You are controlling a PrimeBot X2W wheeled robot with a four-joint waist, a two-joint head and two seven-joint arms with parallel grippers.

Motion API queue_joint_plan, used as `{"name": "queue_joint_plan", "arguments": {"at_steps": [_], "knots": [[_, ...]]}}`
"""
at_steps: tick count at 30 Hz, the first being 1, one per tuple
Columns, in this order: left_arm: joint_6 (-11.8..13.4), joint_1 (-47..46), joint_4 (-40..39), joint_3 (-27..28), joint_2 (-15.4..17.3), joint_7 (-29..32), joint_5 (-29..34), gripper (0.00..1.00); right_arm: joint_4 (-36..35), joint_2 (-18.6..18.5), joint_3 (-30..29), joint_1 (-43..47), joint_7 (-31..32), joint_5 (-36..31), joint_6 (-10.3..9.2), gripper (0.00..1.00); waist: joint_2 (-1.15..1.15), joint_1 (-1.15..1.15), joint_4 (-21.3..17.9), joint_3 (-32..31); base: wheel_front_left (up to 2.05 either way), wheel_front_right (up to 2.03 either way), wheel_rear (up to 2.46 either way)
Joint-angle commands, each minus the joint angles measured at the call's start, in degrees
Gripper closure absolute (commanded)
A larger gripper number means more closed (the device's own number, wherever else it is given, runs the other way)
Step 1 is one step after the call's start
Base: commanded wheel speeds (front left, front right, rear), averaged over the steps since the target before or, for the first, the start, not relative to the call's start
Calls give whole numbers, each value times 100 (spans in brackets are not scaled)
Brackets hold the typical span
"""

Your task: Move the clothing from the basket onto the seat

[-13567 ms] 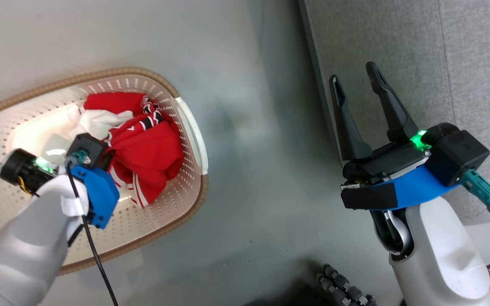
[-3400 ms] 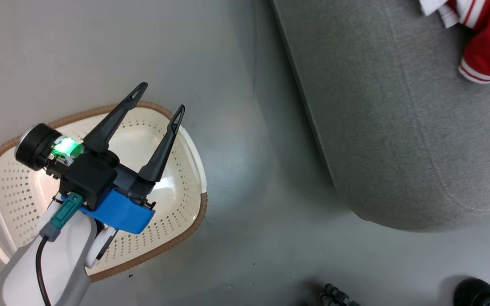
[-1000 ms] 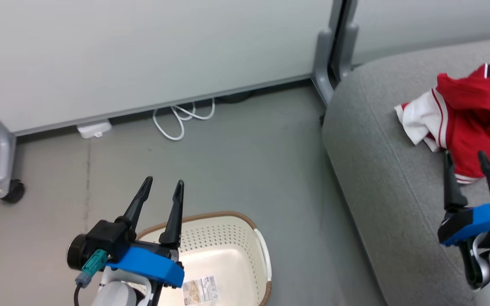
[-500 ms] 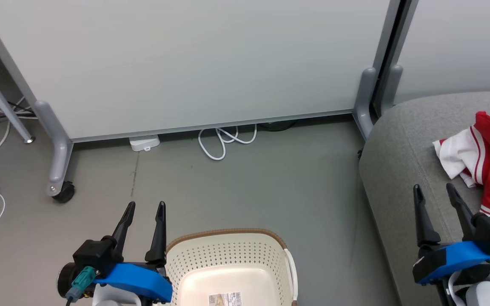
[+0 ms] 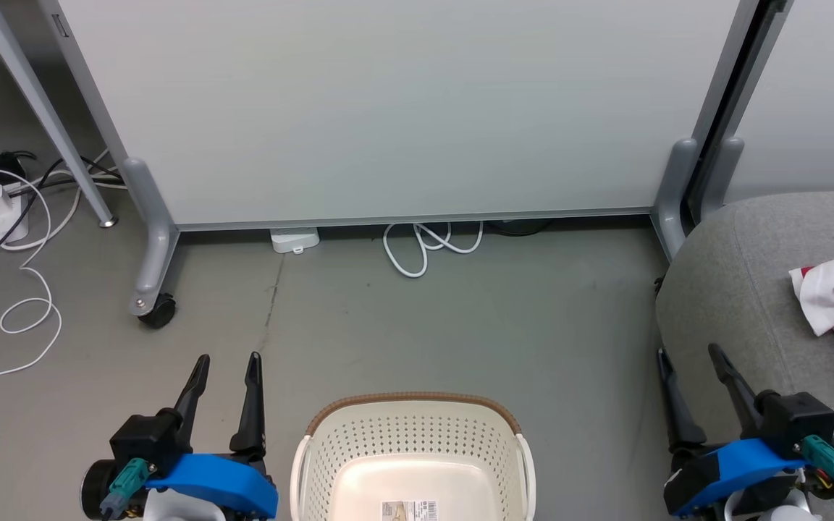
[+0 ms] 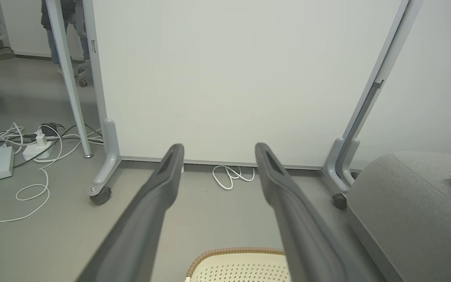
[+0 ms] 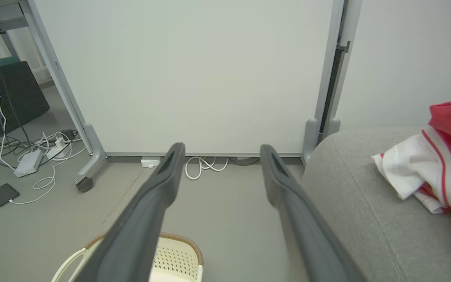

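With the clothing (image 5: 833,300) now gone from the basket (image 5: 417,400) to the seat (image 5: 735,289) right of it, I am holding left gripper (image 5: 229,357) and right gripper (image 5: 688,350) spread, empty: job seemingly done.

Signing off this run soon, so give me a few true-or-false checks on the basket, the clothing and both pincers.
1. The basket holds red clothing. False: its visible bottom is bare apart from a barcode sticker.
2. The clothing lies on the seat. True.
3. The left pincer is shut on fabric. False: it is open and holds nothing.
4. The right pincer is open. True.
5. The basket stands on the seat. False: it stands on the floor, beside the seat.
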Motion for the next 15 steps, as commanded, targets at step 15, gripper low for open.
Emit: {"name": "queue_joint_plan", "arguments": {"at_steps": [15], "knots": [[-12, -10, 134, -38, 58, -14, -67, 0, 176, 32, 88, 99, -77, 144, 1, 0, 0, 0, -4, -44, 0, 0, 0]]}}
